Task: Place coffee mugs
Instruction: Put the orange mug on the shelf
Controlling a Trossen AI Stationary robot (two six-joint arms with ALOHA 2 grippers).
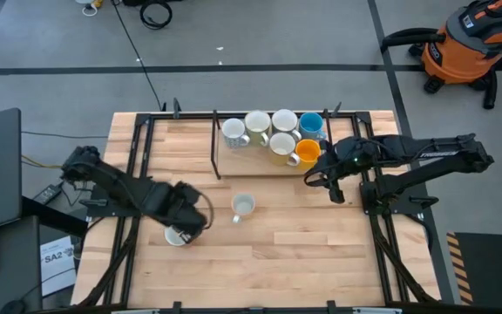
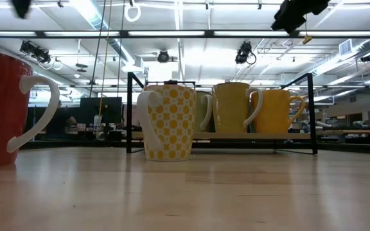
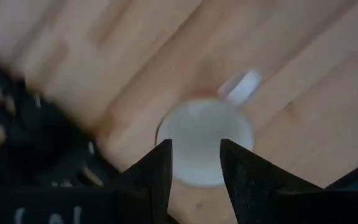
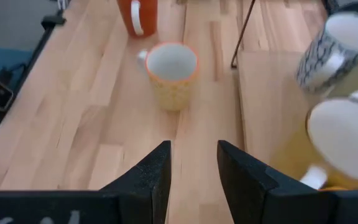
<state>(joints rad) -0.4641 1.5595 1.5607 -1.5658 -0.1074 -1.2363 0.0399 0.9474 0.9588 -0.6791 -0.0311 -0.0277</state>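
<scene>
A red mug [image 1: 175, 236] with a white inside [image 3: 204, 143] and a white handle [image 3: 244, 86] stands upright on the table near the left. My left gripper [image 3: 196, 165] hangs open above it, fingers pointing down, clear of its rim. A yellow-dotted mug [image 1: 242, 206] stands at the table's middle, also seen in the right wrist view [image 4: 171, 71]. Several more mugs, among them a blue one [image 1: 311, 125] and an orange-yellow one [image 1: 308, 153], stand on a wooden board [image 1: 251, 166] at the far middle. My right gripper [image 4: 193, 168] is open in the air, near that board's right end.
A black metal frame [image 1: 216, 144] stands around the board at the far edge. Black rails [image 1: 133, 166] run along the table's left and right sides. Bare wood lies between the two loose mugs and the near edge. An orange vacuum [image 1: 464, 44] stands on the floor beyond.
</scene>
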